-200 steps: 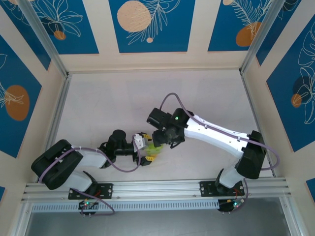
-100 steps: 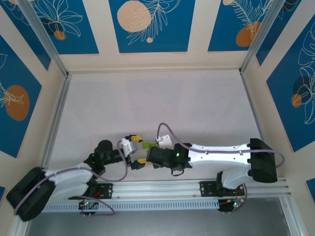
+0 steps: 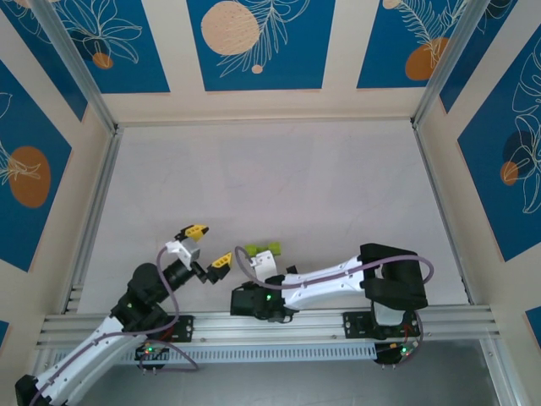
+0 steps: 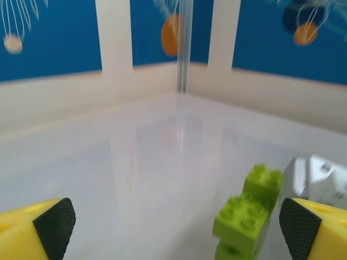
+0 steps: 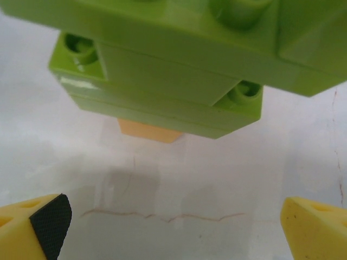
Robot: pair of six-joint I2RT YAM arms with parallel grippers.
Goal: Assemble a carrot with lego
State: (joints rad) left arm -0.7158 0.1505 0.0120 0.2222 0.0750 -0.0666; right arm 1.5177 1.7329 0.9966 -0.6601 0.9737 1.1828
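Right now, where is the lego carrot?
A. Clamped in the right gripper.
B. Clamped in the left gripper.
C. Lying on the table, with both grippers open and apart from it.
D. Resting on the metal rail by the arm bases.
C: the carrot lies on the table, the left gripper stands open to its side, and the right gripper is open with the carrot beyond its fingertips.

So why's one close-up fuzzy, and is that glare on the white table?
Left wrist view: walls out of focus, the lime-green plastic brick figure slightly blurred, and the glossy white table mirrors the metal corner post as a pale streak. Right wrist view: the figure looms close yet fairly crisp, faint shadow beneath. Top view: sharp, evenly lit.
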